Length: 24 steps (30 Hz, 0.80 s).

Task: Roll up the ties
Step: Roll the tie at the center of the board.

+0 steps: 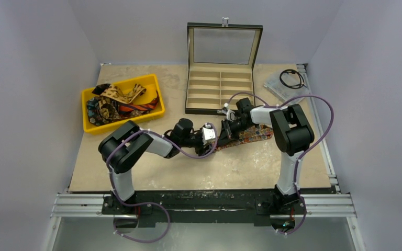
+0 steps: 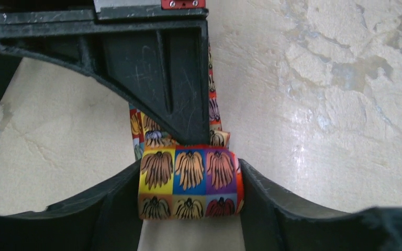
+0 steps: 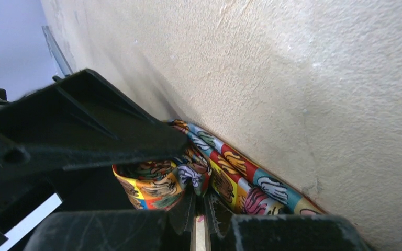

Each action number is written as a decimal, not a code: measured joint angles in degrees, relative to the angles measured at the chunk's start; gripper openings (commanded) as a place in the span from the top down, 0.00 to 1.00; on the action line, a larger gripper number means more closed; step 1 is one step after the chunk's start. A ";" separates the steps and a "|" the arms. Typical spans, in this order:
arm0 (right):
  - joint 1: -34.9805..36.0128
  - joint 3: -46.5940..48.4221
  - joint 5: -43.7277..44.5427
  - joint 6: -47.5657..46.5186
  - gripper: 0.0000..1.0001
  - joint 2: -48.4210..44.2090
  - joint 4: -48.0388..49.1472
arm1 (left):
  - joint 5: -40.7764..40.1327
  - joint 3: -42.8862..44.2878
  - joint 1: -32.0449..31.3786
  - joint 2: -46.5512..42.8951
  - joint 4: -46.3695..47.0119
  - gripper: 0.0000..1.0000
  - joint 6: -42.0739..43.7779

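A multicoloured tie (image 1: 247, 137) with a pattern of squares lies flat on the table's middle right. Its near end is rolled into a short roll (image 2: 188, 180). My left gripper (image 2: 188, 196) is closing on this roll, one finger (image 2: 112, 212) against each side of it. In the top view the left gripper (image 1: 210, 135) meets the right gripper (image 1: 229, 127) at the tie's left end. My right gripper (image 3: 199, 212) is shut on a pinch of the tie's fabric (image 3: 188, 175) at the roll. Its finger (image 2: 157, 68) shows above the roll in the left wrist view.
A yellow bin (image 1: 88, 124) at the back left holds several other ties (image 1: 120, 102). An open black box (image 1: 221, 89) with compartments stands at the back centre. A black coiled cable (image 1: 291, 78) lies on clear plastic at the back right.
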 measured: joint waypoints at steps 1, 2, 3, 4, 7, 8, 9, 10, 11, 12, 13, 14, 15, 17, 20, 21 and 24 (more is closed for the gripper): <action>0.00 -0.09 -0.04 0.02 1.00 -0.02 0.15 | -0.07 0.46 -0.44 0.37 0.00 0.53 0.17; 0.02 -0.26 -0.13 0.09 1.00 -0.09 0.42 | -0.24 0.96 -0.94 0.76 -0.02 0.58 0.44; 0.00 -0.46 -0.31 0.13 1.00 -0.15 0.63 | -0.61 1.38 -1.33 1.11 -0.04 0.63 0.79; 0.00 -0.72 -0.46 0.13 1.00 -0.22 0.85 | -1.03 1.73 -1.60 1.40 -0.13 0.68 1.07; -0.07 -1.42 -0.81 0.61 0.94 -0.59 1.49 | -1.27 2.21 -1.75 1.46 -1.16 0.80 1.79; -0.07 -1.73 -0.83 0.87 0.88 -0.83 1.81 | -1.29 2.29 -1.77 1.36 -1.64 0.83 2.34; -0.09 -2.10 -0.83 1.16 0.83 -1.18 2.23 | -1.42 2.29 -1.81 1.11 -2.23 0.86 2.80; -0.04 -2.60 -0.76 1.38 0.79 -1.75 2.62 | -1.60 2.29 -1.88 0.70 -3.06 0.88 3.02; -0.02 -3.50 -0.66 1.68 0.75 -2.80 2.95 | -1.73 2.23 -1.90 0.15 -4.02 0.89 3.23; 0.04 -4.28 -0.37 1.88 0.73 -4.00 3.06 | -1.81 2.05 -2.05 -0.66 -5.35 0.90 3.48; 0.13 -5.35 0.20 1.95 0.71 -5.64 3.02 | -1.86 1.86 -2.16 -1.55 -7.13 0.91 3.87; 0.17 -6.36 0.83 1.95 0.70 -7.45 2.80 | -1.88 1.57 -2.16 -2.36 -8.55 0.92 4.00; 0.15 -6.99 0.96 1.95 0.68 -9.27 2.32 | -1.86 1.31 -2.14 -3.30 -10.36 0.93 4.09; 0.15 -7.28 1.03 1.88 0.68 -12.35 1.90 | -1.57 1.53 -2.12 -4.50 -13.86 0.94 4.11; 0.02 -7.21 1.09 1.44 0.68 -16.35 1.95 | -0.59 2.80 -2.08 -4.74 -17.66 0.94 4.59; -0.02 -7.08 1.22 1.25 0.69 -16.81 1.90 | -0.37 3.17 -2.05 -4.74 -18.49 0.94 4.85; -0.07 -6.49 3.26 0.42 0.72 -15.74 1.90 | 0.74 4.37 -1.99 -4.74 -21.46 0.94 5.79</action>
